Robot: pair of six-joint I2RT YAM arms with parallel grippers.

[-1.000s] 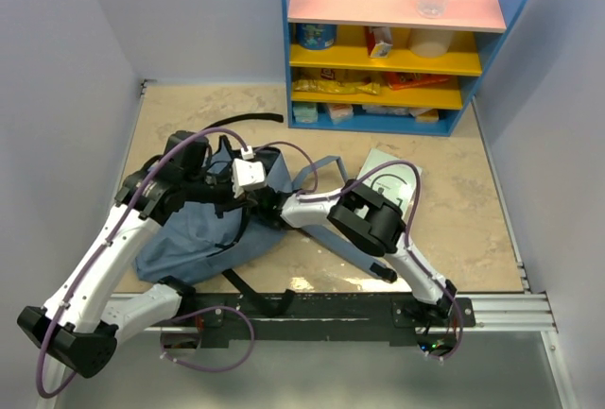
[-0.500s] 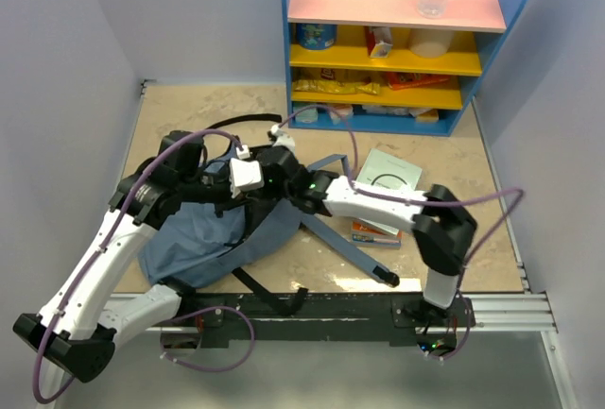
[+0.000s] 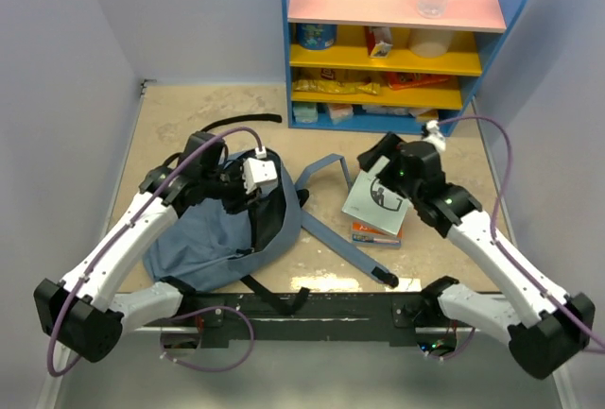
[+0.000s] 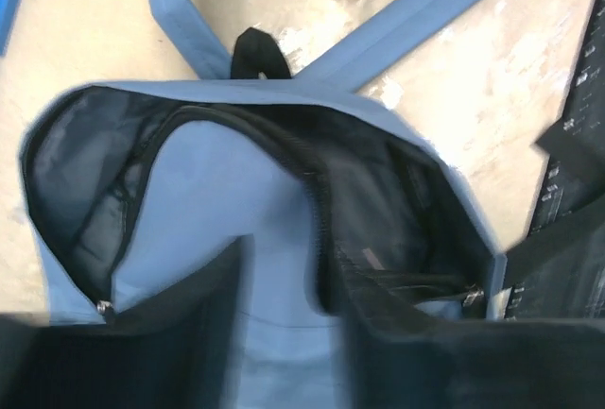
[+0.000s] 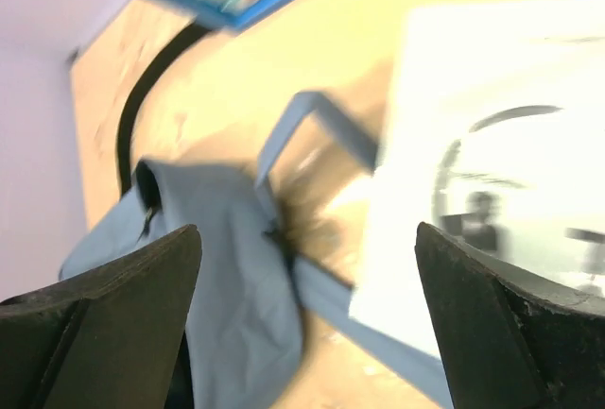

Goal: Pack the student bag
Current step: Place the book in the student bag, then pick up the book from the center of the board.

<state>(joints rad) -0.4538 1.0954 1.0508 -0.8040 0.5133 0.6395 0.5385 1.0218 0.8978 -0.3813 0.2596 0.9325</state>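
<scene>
Lying on the left half of the tan surface [image 3: 180,107], the student bag [image 3: 213,239] sits slumped, its zip mouth [image 4: 378,192] gaping toward the middle and dark lining showing inside. Its padded shoulder straps [image 3: 345,239] trail out to the right across the surface, and a thin black strap [image 3: 236,123] curls behind it. The left hand [image 4: 291,281] hangs right over the bag's opening, fingers parted somewhat with only blue fabric visible between them; I see nothing pinched. The right hand [image 5: 304,239] is well clear of the bag, over the far edge of a white booklet [image 3: 378,199] that lies on a colourful book [image 3: 376,233]. Its fingers are spread wide and hold nothing. A blue shelf unit [image 3: 492,50] stands at the back.
</scene>
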